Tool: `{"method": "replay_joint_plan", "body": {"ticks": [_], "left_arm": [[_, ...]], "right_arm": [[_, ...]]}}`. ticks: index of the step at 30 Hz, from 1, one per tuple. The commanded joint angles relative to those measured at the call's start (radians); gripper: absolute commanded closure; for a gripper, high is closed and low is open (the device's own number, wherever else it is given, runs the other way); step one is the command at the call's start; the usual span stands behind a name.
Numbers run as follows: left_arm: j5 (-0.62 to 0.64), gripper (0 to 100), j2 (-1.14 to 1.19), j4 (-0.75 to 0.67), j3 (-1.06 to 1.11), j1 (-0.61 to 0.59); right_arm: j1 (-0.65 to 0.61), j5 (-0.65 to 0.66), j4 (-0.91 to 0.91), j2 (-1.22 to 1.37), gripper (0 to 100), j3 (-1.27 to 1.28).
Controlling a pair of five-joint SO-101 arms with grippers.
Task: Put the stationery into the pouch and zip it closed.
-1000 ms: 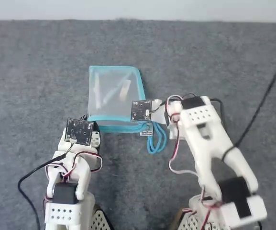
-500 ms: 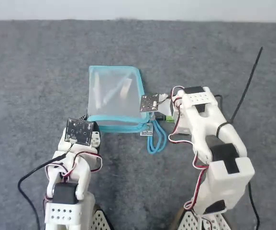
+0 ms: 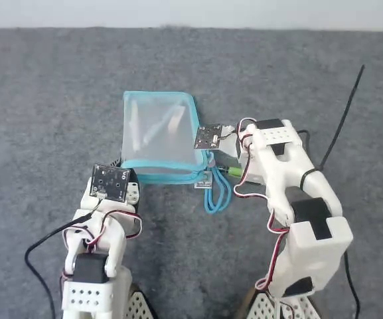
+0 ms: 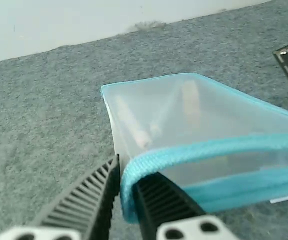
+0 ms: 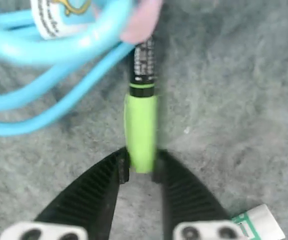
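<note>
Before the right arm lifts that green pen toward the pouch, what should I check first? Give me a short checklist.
1. Right end effector closed on green pen: ok.
2. Left end effector pinching the pouch by its blue rim: ok.
3. Pouch mouth open wide enough: cannot tell.
4. Pen free of the blue cord: not ok, the cord crosses its black end.
5. Other stationery inside the pouch: not ok, a white and green item is still on the table.
</note>
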Motion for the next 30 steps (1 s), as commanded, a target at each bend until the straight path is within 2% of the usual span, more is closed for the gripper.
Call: {"method": "replay_joint_plan", "body": {"ticks": [1, 5, 7, 12, 17, 21, 24, 30], "left_arm": [[0.008, 99, -0.025, -0.040, -0.018, 0.000], [0.008, 99, -0.025, -0.040, -0.018, 0.000], [0.008, 99, -0.025, -0.040, -0.018, 0.000], [0.008, 99, -0.025, -0.040, -0.021, 0.000], [0.008, 99, -0.025, -0.040, -0.019, 0.000], [0.008, 99, -0.025, -0.040, -0.018, -0.002], [0.008, 99, -0.025, -0.040, -0.018, -0.002], [0.008, 99, -0.025, -0.040, -0.018, -0.002]], "right_arm": [[0.001, -0.017, 0.021, -0.015, 99.1, -0.034], [0.001, -0.021, 0.036, -0.035, 99.1, -0.034], [0.001, -0.072, 0.088, -0.050, 99.1, -0.041], [0.028, -0.334, 0.177, -0.091, 99.1, -0.032], [0.180, -0.595, 0.200, -0.091, 99.1, -0.034], [0.331, -0.614, 0.197, -0.101, 99.1, 0.006], [0.395, -0.614, 0.193, -0.101, 99.1, 0.051], [0.332, -0.617, 0.199, -0.101, 87.9, 0.092]]}}
